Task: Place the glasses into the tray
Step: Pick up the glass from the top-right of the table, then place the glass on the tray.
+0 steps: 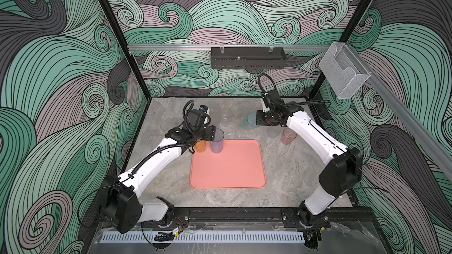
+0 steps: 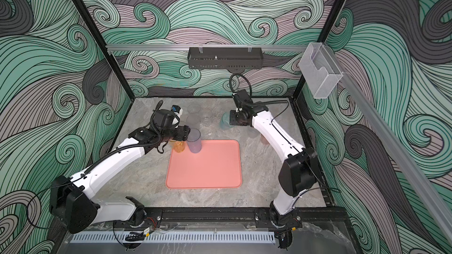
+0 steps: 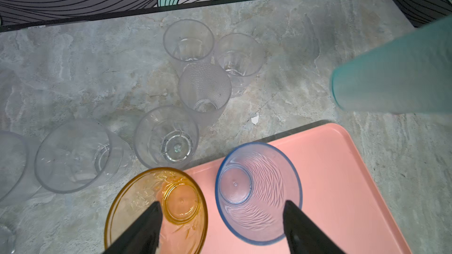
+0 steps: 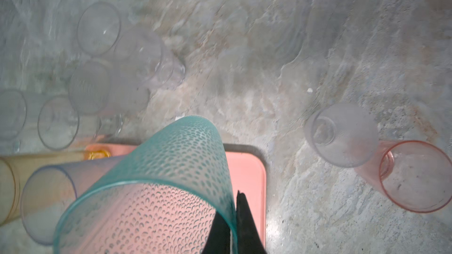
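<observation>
The salmon-pink tray (image 1: pixel 232 172) (image 2: pixel 208 172) lies mid-table. At its far left corner stand a tall amber glass (image 3: pixel 156 211) (image 1: pixel 200 145) and a tall blue-violet glass (image 3: pixel 258 191) (image 1: pixel 216 142). My left gripper (image 3: pixel 223 216) (image 1: pixel 212 135) hangs open just above the two, holding nothing. My right gripper (image 4: pixel 236 206) (image 1: pixel 256 120) is shut on the rim of the teal glass (image 4: pixel 159 179) (image 1: pixel 252 119) (image 3: pixel 396 69), one finger inside and one outside. That glass is tilted, beyond the tray's far edge. A short reddish glass (image 4: pixel 415 177) (image 1: pixel 288 136) stands right of the tray.
Several clear glasses (image 3: pixel 204 89) cluster on the table beyond the tray's far left corner, with another clear glass (image 4: pixel 342 140) next to the reddish one. A black perforated basket (image 1: pixel 248 61) and a light grey mesh box (image 1: pixel 342 74) hang on the walls.
</observation>
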